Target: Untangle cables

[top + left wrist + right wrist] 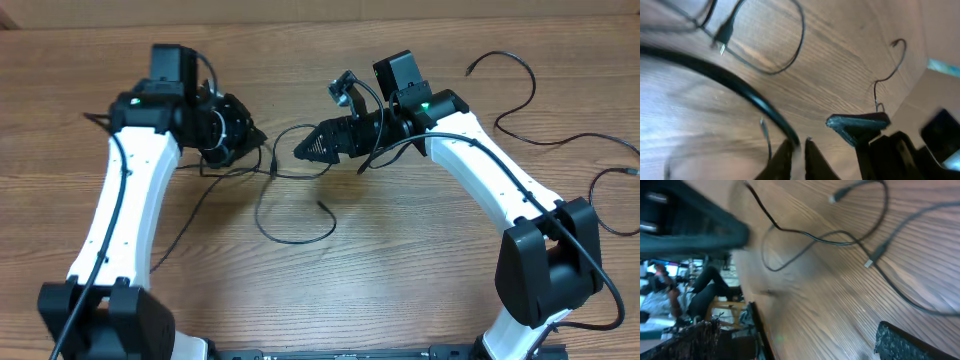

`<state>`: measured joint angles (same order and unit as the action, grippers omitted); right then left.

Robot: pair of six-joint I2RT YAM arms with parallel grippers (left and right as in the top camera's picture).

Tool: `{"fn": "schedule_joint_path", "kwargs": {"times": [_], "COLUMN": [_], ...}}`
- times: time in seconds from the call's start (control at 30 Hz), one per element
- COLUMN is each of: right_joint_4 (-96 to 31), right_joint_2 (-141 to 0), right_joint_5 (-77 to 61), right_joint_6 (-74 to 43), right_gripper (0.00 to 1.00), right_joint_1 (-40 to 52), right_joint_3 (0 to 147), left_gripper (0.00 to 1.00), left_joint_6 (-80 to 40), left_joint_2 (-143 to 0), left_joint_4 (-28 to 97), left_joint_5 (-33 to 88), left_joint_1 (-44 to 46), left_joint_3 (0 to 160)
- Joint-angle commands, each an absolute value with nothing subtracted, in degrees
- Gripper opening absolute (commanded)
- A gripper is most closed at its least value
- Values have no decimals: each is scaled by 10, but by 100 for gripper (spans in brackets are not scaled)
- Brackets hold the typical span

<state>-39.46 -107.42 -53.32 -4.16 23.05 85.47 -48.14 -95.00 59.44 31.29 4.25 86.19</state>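
Several thin black cables lie on the wooden table. One cable (268, 218) forms a loop at the centre, with a small plug (272, 162) near both grippers. My left gripper (260, 135) points right; its jaws (799, 146) stand at a narrow slit, and a blurred black cable (740, 90) runs right up to their tips. My right gripper (300, 150) faces it from the right, open and holding nothing; both fingers show in the right wrist view, below the cables (815, 237) and their plugs (869, 263).
More loose cables curl at the far right (518, 100) and by the right edge (600, 185). The table's far edge (757, 330) shows in the right wrist view, with chairs beyond it. Both arm bases stand at the front.
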Motion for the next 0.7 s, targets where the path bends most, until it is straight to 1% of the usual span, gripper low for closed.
{"fn": "schedule_joint_path", "kwargs": {"times": [0.0, 0.1, 0.2, 0.27, 0.33, 0.37, 0.5, 0.53, 0.57, 0.6, 0.67], "right_joint_4": [-381, -380, -380, -387, -395, -398, -399, -394, -389, -381, -369], "right_joint_2": [-1075, -1075, -1075, -1075, -1075, -1075, -1075, -1075, -1075, -1075, -1075], "right_joint_5": [-569, -564, -544, -499, -454, -443, -437, -435, -435, -435, -433], "right_joint_6": [-27, -27, -27, -28, -27, -27, -34, -62, -88, -123, -180], "right_gripper": [100, 97, 91, 91, 91, 91, 91, 89, 86, 84, 84], "right_joint_1": [239, 249, 256, 261, 267, 269, 283, 289, 294, 300, 314], "right_joint_3": [853, 853, 853, 853, 853, 853, 853, 853, 852, 850, 845], "left_gripper": [10, 4, 4, 4, 8, 8, 11, 11, 11, 12, 14], "left_joint_6": [-534, -530, -518, -501, -485, -478, -473, -473, -473, -473, -473], "left_joint_2": [-974, -987, -990, -990, -990, -990, -990, -990, -990, -990, -990], "left_joint_4": [590, 571, 540, 524, 522, 525, 543, 551, 555, 559, 568], "left_joint_5": [359, 423, 468, 457, 430, 408, 317, 279, 258, 237, 189], "left_joint_1": [58, 62, 62, 62, 60, 60, 51, 44, 39, 34, 22], "left_joint_3": [867, 867, 867, 867, 867, 867, 867, 867, 867, 867, 867]}}
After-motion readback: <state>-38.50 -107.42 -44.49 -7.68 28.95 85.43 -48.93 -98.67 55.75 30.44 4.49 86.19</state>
